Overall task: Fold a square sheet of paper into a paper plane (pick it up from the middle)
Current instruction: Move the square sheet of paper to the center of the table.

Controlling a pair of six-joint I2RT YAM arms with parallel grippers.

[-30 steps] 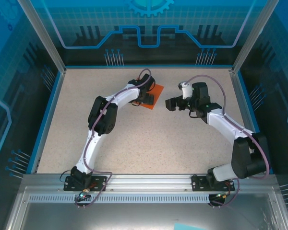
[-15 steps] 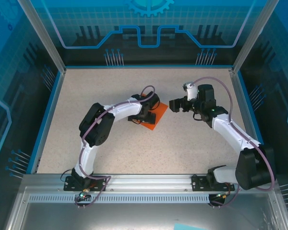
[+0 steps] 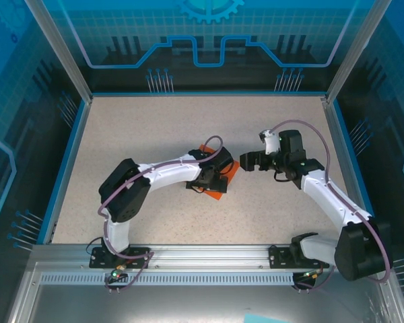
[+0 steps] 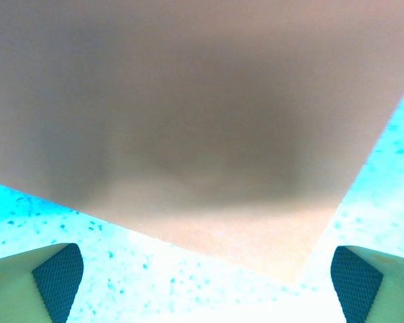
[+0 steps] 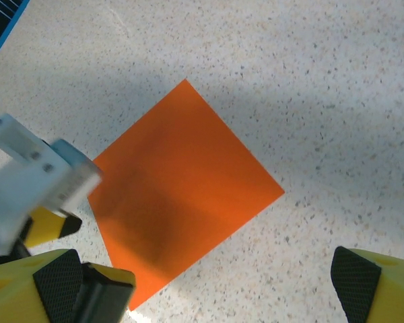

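At the middle of the desk (image 3: 155,128) we see the orange paper (image 5: 182,188) lying flat, a plain unfolded square. Our left gripper (image 3: 212,176) hangs low over it, jaws wide and empty. Our right gripper (image 3: 246,161) sits just beside it, equally wide and empty.

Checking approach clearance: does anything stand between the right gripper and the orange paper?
Partly. The open left gripper hangs over the orange paper, covering its left corner in the right wrist view. The rest of the sheet lies bare before the open right gripper.
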